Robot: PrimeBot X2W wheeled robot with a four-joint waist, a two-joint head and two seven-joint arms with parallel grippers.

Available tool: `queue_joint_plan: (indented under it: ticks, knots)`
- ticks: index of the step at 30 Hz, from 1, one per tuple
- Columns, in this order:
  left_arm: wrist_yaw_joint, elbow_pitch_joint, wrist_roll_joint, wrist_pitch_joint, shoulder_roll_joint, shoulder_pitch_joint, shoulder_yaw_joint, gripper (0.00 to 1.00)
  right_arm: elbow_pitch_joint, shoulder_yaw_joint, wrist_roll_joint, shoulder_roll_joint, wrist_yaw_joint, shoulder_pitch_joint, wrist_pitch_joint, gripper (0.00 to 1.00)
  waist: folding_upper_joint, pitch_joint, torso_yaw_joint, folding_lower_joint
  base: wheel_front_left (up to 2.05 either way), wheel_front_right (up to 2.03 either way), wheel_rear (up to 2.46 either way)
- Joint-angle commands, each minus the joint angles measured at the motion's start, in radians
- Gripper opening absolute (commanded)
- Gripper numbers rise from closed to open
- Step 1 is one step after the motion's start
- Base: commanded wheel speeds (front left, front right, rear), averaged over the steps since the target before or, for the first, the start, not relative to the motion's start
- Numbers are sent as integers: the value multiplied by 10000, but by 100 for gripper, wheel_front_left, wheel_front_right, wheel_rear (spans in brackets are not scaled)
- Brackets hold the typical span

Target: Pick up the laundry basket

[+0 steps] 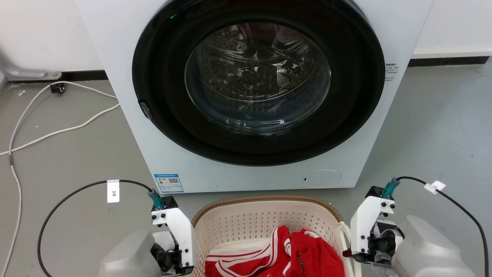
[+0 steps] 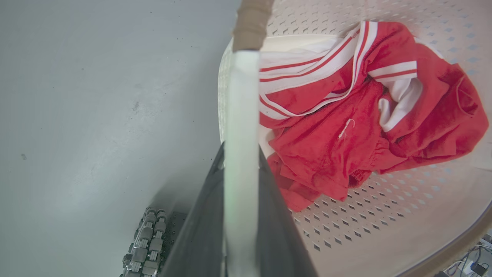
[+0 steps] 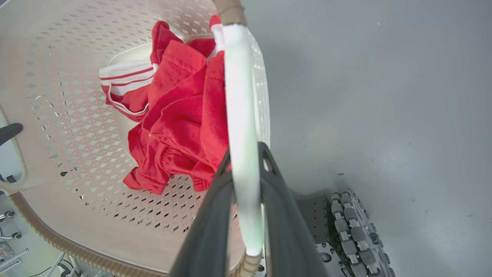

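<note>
The laundry basket [image 1: 265, 221] is cream-white and perforated with a brown woven-look rim, and sits at the bottom centre of the head view, just in front of the washer. Red clothes with white stripes [image 1: 292, 254] lie inside it. My left gripper [image 1: 175, 250] is at the basket's left side; in the left wrist view my left gripper [image 2: 240, 161] has its dark fingers [image 2: 200, 231] shut on the white side handle [image 2: 240, 107]. My right gripper [image 1: 365, 246] is at the right side; in the right wrist view my right gripper [image 3: 246, 157] is shut on the other white handle [image 3: 240, 96]. I cannot tell whether the basket is off the floor.
The white washer [image 1: 153, 146] stands close behind the basket, its round glass door [image 1: 257, 77] closed. White cables [image 1: 57, 132] trail over the grey floor at the left. My base's roller wheels [image 2: 148, 238] [image 3: 353, 227] sit below the basket's sides.
</note>
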Motion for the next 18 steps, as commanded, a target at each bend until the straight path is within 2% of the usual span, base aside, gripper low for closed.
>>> queue_joint_plan:
  ticks: [1,18]
  knots:
    - [-129,-146,-97,-38,-251,-183,2,0,-60,-32,-8,277,32,23,36,0,0,-1,5,0,0,0,0]
    - [-130,-118,-307,-57,-259,-125,-97,0,-60,-221,-91,312,32,158,128,0,0,-50,54,0,0,0,0]
